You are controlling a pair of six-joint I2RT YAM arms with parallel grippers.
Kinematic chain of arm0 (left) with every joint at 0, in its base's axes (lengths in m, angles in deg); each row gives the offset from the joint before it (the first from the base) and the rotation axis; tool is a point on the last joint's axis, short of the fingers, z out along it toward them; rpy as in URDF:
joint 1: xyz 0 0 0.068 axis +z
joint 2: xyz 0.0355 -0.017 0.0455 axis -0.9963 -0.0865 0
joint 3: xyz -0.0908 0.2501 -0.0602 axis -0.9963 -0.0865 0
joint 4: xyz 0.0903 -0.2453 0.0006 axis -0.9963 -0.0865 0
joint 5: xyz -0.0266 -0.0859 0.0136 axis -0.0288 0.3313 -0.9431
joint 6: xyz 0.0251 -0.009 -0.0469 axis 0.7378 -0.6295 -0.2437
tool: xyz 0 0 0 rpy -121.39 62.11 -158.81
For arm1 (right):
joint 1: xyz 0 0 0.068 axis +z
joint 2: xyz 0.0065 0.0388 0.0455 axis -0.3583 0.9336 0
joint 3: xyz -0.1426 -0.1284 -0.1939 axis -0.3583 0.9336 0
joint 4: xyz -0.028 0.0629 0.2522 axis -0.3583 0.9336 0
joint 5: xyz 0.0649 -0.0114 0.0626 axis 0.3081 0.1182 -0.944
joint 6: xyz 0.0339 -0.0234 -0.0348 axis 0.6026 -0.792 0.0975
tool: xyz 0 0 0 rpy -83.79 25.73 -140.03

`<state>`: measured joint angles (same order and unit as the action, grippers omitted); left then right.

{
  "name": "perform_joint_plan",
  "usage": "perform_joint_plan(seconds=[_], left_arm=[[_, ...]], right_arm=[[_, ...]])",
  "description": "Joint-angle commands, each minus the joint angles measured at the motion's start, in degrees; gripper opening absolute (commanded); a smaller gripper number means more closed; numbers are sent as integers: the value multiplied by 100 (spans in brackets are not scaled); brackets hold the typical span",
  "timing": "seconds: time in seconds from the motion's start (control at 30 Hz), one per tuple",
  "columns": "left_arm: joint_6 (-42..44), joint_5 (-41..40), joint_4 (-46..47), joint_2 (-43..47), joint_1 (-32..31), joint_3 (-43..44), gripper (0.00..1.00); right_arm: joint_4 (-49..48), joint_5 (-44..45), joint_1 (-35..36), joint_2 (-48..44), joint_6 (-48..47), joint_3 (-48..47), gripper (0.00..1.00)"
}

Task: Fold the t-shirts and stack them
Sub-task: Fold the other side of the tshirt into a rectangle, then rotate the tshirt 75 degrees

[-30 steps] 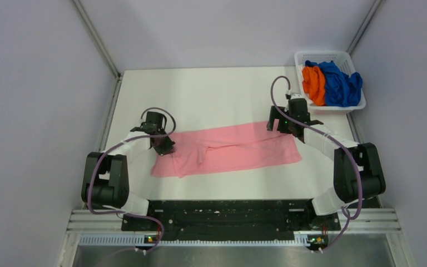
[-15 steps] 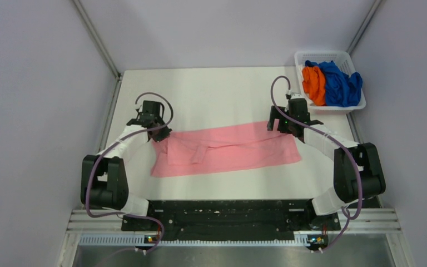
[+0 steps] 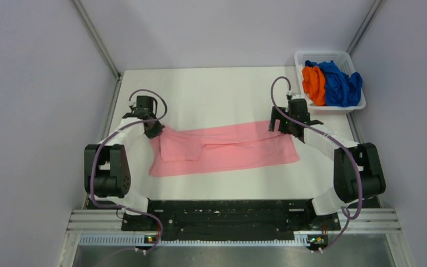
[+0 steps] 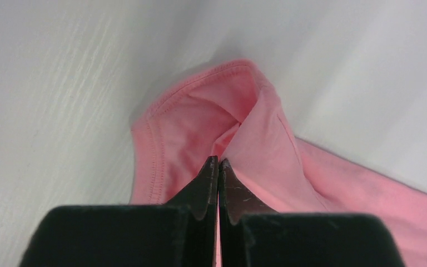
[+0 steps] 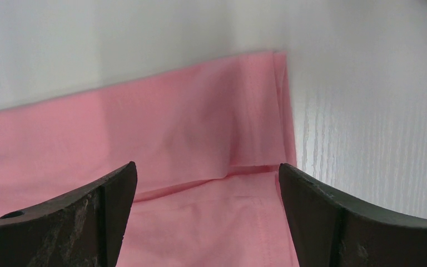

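The light pink t-shirt (image 3: 228, 149) lies spread in a long strip across the middle of the table. My left gripper (image 3: 152, 130) is at its far left corner, shut on a pinch of pink cloth (image 4: 239, 133) near a hemmed edge. My right gripper (image 3: 283, 127) is open over the shirt's far right corner, its fingers (image 5: 111, 194) straddling a fold in the pink cloth (image 5: 200, 139). The orange t-shirt (image 3: 313, 83) and the royal blue t-shirt (image 3: 339, 83) are bunched in the white basket.
The white plastic basket (image 3: 303, 58) stands at the far right corner of the white table (image 3: 217, 89). Grey walls close in on the left, back and right. The arm bases sit along the near edge.
My left gripper has moved away and to the left with the pink cloth in it, pulling the shirt's left end flatter. The right arm has stayed in place.
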<state>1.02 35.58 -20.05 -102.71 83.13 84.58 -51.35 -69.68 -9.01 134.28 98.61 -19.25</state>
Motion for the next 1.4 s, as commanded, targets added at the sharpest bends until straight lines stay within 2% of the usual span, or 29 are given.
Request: perform_joint_plan(seconds=[0.0,0.1,0.13,0.2,0.27,0.3,0.33,0.43,0.5,0.53,0.6,0.67,0.87,0.97,1.07,1.13,1.2,1.37], left_arm=[[313,184,-242,-312,94,530,2],[265,117,-496,-522,94,674,31],[209,-82,-576,-540,102,683,44],[119,-434,-749,-497,124,720,61],[-23,-659,-1014,-377,152,831,87],[-121,-674,-1246,-301,156,974,95],[-164,-592,-1442,-190,131,1086,98],[-223,-123,-1129,370,-85,1021,99],[-193,477,-561,658,-309,784,99],[-210,1046,-263,720,-422,636,99],[-312,1773,127,590,-615,479,99],[-433,2129,370,347,-788,284,99],[-777,2546,464,-453,-866,-279,99],[-921,2480,460,-725,-837,-444,99],[-1113,2314,773,-1221,-692,-253,99],[-1304,2237,992,-1817,-570,256,99],[-1425,2049,1004,-2687,-547,1374,99],[-1752,2422,698,-4843,-634,4895,99]], right_arm=[[-47,141,33,-125,-108,-18,97],[-46,135,34,-131,-120,-27,97],[-53,135,36,-131,-126,-34,97],[-67,110,36,-137,-144,-49,97],[-82,-3,41,-130,-160,-116,97],[-102,-103,43,-103,-176,-171,97],[-122,-202,73,-78,-210,-281,97],[-177,-353,214,119,-262,-540,98],[-294,-481,364,319,-259,-709,98],[-366,-521,452,481,-250,-785,98],[-462,-607,605,727,-197,-955,99],[-555,-706,695,959,-124,-1078,98],[-811,-1046,730,1344,154,-1125,98],[-794,-1029,733,1370,246,-919,98],[-807,-897,728,1290,279,-604,99],[-746,-892,731,1266,267,-431,99],[-657,-1049,730,1276,223,-378,98],[185,-2012,822,993,-80,-151,98]])
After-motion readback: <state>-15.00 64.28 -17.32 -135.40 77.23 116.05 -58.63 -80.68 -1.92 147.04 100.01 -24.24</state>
